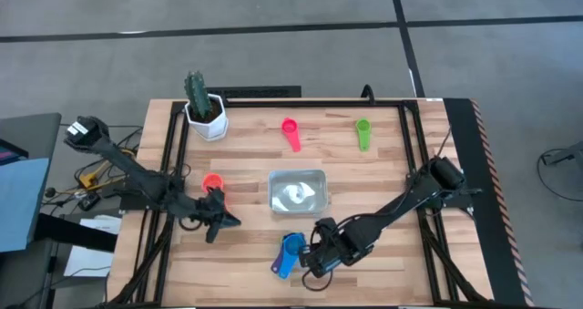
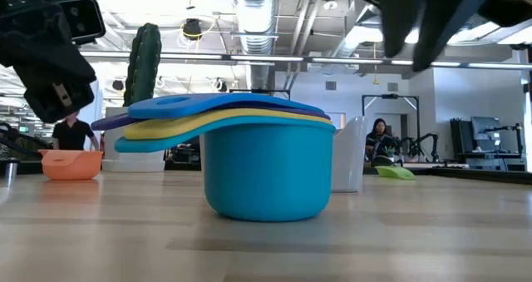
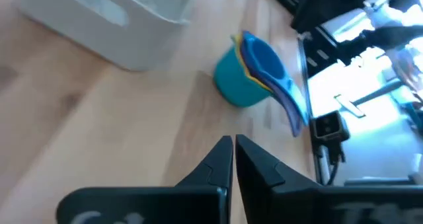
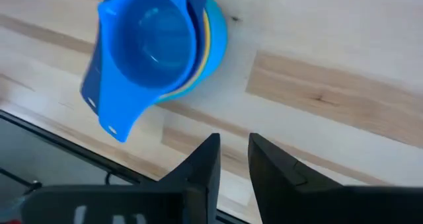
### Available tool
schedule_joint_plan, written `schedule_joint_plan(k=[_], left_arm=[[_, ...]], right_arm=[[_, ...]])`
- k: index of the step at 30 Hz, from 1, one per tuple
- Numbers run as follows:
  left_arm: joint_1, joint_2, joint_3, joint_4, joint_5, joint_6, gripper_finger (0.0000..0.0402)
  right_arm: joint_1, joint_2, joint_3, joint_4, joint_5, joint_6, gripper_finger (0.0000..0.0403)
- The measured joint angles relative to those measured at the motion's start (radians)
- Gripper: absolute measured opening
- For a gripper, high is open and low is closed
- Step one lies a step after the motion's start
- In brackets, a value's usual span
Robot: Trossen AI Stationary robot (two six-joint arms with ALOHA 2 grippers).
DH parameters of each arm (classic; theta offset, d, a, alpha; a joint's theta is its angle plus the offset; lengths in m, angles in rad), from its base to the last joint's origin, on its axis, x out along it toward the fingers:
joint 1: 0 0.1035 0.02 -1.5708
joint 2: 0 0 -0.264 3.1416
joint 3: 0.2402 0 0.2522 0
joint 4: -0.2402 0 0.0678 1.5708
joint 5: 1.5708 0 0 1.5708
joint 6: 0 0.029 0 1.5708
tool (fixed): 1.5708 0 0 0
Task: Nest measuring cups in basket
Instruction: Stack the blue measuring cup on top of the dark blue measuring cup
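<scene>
A stack of nested measuring cups [image 1: 290, 252] stands on its teal bottom cup near the table's near edge, with yellow, purple and blue cups inside; it also shows in the low view [image 2: 266, 165]. My right gripper [image 4: 232, 151] hovers just right of the stack [image 4: 158, 45], slightly open and holding nothing. My left gripper [image 3: 233, 151] is shut and empty, left of the stack [image 3: 254, 75] and near the orange-red cup [image 1: 212, 181]. The clear basket [image 1: 297, 191] sits mid-table. The pink cup [image 1: 291, 131] and green cup [image 1: 363, 133] lie beyond it.
A white hexagonal cactus pot [image 1: 205, 108] stands at the far left corner. A black frame [image 1: 273, 97] runs around the table's edges. Bare wood lies between the basket and the stack and right of the basket. People sit at desks in the room behind.
</scene>
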Motion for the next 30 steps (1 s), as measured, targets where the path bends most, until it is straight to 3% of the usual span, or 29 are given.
schedule_joint_plan(k=[5, 11, 24, 30], left_arm=[[-0.01, 0.25, 0.088, 0.133, 0.026, 0.016, 0.0001], [-0.009, 0.476, 0.239, 0.145, 0.058, 0.078, 0.0001], [0.033, 0.699, 0.406, 0.144, 0.18, 0.086, 0.0], [0.041, 0.783, 0.483, 0.145, 0.249, 0.105, 0.0]], right_arm=[[0.017, 0.0, 0.0, -0.003, 0.013, -0.019, 0.009], [0.02, 0.0, 0.0, 0.031, 0.012, -0.041, 0.0076], [0.027, 0.086, 0.008, 0.221, 0.007, -0.028, 0.004], [0.014, 0.118, 0.005, 0.231, -0.007, -0.048, 0.0017]])
